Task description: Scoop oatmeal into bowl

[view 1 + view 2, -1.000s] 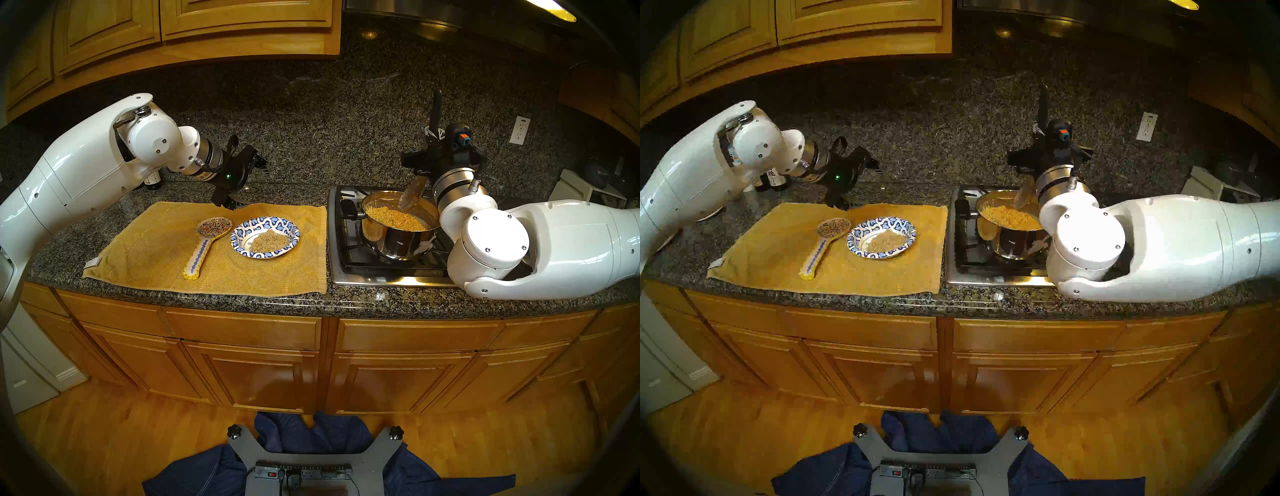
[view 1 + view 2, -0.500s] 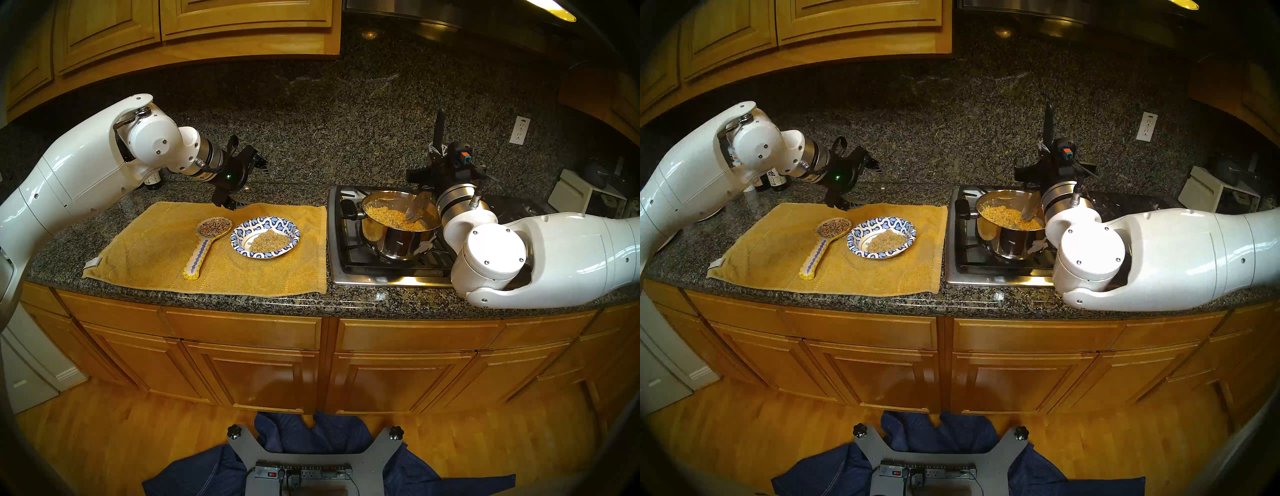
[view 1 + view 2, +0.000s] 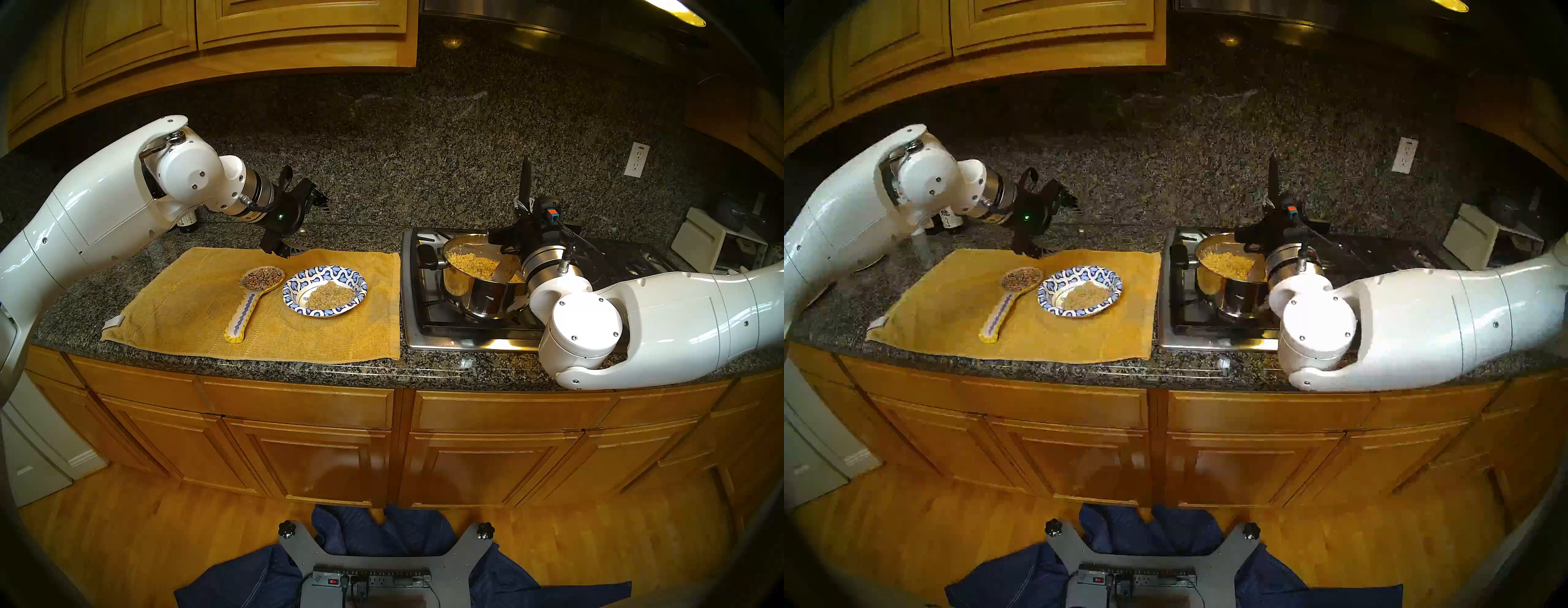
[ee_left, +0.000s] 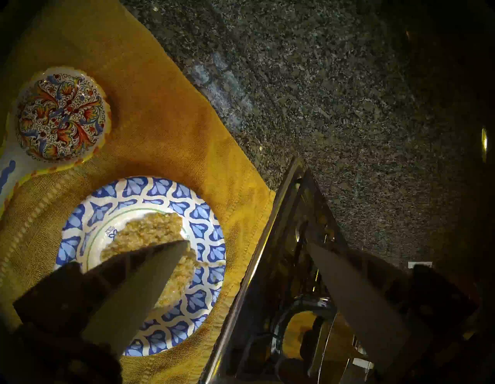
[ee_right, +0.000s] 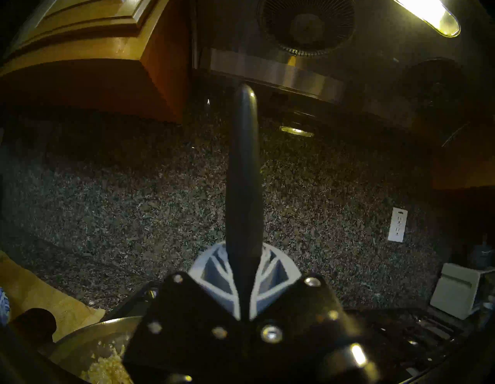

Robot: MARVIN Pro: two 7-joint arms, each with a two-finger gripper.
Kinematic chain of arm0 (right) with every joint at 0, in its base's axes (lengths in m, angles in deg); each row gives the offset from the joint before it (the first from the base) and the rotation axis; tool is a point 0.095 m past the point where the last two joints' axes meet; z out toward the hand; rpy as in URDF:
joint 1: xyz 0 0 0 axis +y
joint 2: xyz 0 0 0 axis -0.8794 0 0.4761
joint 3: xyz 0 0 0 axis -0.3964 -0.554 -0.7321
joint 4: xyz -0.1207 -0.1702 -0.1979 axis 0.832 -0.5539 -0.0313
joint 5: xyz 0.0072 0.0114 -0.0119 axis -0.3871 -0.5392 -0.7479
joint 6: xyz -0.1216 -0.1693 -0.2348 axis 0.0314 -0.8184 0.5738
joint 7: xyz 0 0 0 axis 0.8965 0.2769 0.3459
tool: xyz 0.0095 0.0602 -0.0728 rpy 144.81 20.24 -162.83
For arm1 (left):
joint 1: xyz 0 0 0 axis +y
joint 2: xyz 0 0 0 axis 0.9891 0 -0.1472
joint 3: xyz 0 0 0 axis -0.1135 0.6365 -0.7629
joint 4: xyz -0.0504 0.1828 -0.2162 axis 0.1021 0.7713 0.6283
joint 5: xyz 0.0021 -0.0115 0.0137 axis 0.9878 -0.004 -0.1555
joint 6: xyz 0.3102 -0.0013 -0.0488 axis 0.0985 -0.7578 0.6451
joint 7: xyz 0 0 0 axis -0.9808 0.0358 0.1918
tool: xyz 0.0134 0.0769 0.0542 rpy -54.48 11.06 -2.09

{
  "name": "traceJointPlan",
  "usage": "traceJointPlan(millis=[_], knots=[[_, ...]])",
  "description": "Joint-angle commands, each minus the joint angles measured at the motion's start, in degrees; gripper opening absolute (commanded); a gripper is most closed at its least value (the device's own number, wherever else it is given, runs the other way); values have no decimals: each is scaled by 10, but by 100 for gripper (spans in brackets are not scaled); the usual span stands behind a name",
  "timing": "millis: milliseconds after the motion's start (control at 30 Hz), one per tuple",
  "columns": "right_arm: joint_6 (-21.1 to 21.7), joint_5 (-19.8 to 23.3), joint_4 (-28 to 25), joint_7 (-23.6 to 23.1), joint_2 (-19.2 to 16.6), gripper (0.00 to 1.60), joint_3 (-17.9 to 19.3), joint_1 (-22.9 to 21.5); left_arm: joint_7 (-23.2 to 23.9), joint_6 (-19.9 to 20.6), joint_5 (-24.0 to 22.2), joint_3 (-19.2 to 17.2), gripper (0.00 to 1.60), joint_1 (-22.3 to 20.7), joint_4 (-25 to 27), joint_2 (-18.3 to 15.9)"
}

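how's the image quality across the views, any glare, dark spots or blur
Head views: evenly lit, fisheye-bent, dark rim; the pot shows mirror reflections. Left wrist: the bowl is sharp, the near fingers blurred, the right side falls dark. Right wrist: dim overall, a hood lamp blows out, the gripper mount is soft.

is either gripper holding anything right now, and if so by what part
The right gripper is shut on a spoon, gripping its dark handle partway along; the handle's end sticks up past the fingers. The left gripper is open and holds nothing.
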Motion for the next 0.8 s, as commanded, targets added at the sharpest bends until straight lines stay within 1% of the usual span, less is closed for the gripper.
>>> traceJointPlan(millis=[0, 67, 100, 133, 200, 333, 367, 600, 633, 767], knots=[[-7, 26, 8, 0, 16, 0, 24, -4, 10, 2, -1, -20, 160, -22, -1, 1], [-6, 32, 10, -1, 19, 0, 25, -4, 10, 2, -1, -20, 160, -22, -1, 1], [-5, 44, 11, -2, 22, 0, 28, -4, 10, 2, -1, -20, 160, -22, -1, 1], [-5, 44, 11, -2, 22, 0, 28, -4, 10, 2, -1, -20, 160, -22, -1, 1], [-8, 62, 15, -4, 26, 0, 32, -3, 10, 2, -1, -20, 160, -22, -1, 1], [-8, 72, 18, -7, 28, 0, 32, -4, 10, 3, -1, -20, 160, -22, -1, 1], [-8, 83, 19, -9, 28, 0, 34, -6, 10, 3, -1, -20, 160, -22, -1, 1], [-9, 111, 26, -17, 20, 0, 36, -10, 10, 3, -1, -20, 160, -22, -1, 1], [-14, 123, 28, -21, 15, 0, 38, -10, 10, 3, -1, -20, 160, -22, -1, 1], [-17, 135, 30, -28, 9, 0, 38, -11, 10, 3, -1, -20, 160, -22, -1, 1]])
